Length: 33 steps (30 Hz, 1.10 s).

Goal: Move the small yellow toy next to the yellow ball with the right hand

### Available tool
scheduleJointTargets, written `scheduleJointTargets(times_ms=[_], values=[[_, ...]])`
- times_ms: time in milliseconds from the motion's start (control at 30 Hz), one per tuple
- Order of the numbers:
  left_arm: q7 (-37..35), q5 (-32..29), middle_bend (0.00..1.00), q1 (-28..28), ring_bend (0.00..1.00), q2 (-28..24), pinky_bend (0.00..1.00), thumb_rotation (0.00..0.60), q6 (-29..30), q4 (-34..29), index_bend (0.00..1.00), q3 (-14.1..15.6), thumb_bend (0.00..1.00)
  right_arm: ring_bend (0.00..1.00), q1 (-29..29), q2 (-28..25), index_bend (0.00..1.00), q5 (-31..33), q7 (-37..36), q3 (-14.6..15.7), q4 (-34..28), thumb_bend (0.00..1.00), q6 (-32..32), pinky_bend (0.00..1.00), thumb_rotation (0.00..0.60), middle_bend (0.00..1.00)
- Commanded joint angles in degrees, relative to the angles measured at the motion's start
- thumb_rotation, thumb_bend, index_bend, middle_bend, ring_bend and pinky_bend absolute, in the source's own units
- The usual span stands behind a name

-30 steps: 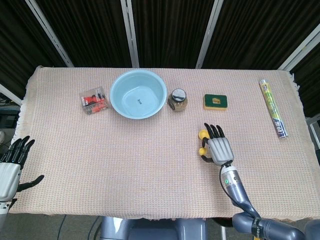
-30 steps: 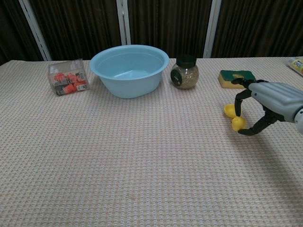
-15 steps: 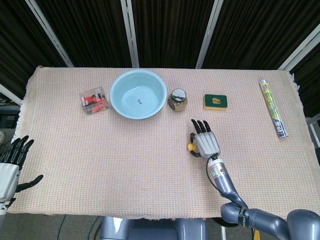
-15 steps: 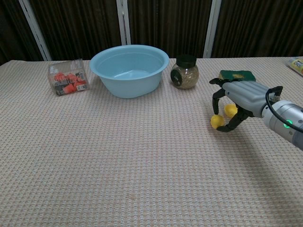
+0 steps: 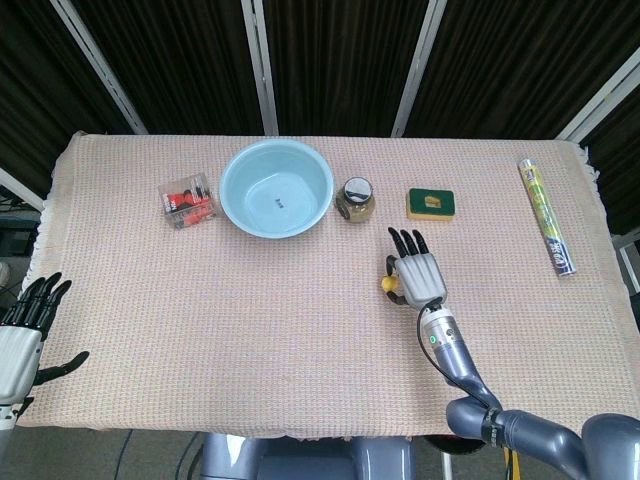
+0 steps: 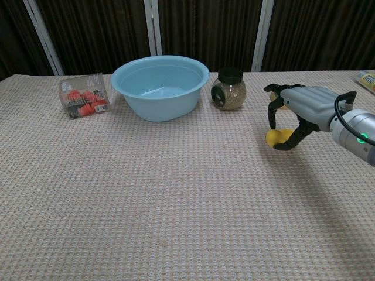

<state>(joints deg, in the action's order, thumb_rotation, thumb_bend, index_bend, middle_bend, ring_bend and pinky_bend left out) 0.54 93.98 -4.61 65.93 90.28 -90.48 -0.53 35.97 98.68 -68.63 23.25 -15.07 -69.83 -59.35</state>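
My right hand (image 6: 304,111) hovers low over the table right of centre, fingers curled down around a small yellow toy (image 6: 274,138), which it holds between fingers and thumb. In the head view the right hand (image 5: 418,276) covers most of it, and only a sliver of the yellow toy (image 5: 384,285) shows at its left edge. The yellow ball lies right there under the palm; I cannot tell it apart from the toy in either view. My left hand (image 5: 24,335) hangs off the table's front left corner, fingers spread and holding nothing.
A light blue bowl (image 6: 160,85) stands at the back, with a packet of red items (image 6: 84,95) to its left and a dark-lidded jar (image 6: 228,89) to its right. A green-topped sponge (image 5: 430,204) lies beyond my right hand. A printed tube (image 5: 546,215) lies far right.
My right hand carried the yellow toy leftward away from the ball, then back and farther from me, so both yellow pieces now sit together under it. The left hand stayed still.
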Motion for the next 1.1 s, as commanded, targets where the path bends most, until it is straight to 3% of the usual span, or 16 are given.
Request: scheduleJointTargets(times_ms=[33, 467, 1100], values=[[0.1, 0.0, 0.00, -0.1, 0.00, 0.0, 0.21, 0.600, -0.1, -0.1, 0.00, 0.0, 0.00, 0.00, -0.1, -0.8, 0.54, 0.4, 0.4, -0.1, -0.7, 0.17, -0.3, 0.00, 0.600, 0.00], [0.5, 0.1, 0.00, -0.1, 0.00, -0.2, 0.21, 0.600, -0.3, -0.5, 0.00, 0.2, 0.00, 0.00, 0.3, -1.9, 0.54, 2.6, 1.4, -0.7, -1.0, 0.17, -0.9, 0.00, 0.600, 0.00], [0.7, 0.2, 0.00, -0.5, 0.00, -0.4, 0.21, 0.600, -1.2, -1.0, 0.00, 0.5, 0.00, 0.00, 2.0, -1.0, 0.54, 4.4, -1.3, -1.2, 4.4, 0.17, 0.7, 0.00, 0.600, 0.00]])
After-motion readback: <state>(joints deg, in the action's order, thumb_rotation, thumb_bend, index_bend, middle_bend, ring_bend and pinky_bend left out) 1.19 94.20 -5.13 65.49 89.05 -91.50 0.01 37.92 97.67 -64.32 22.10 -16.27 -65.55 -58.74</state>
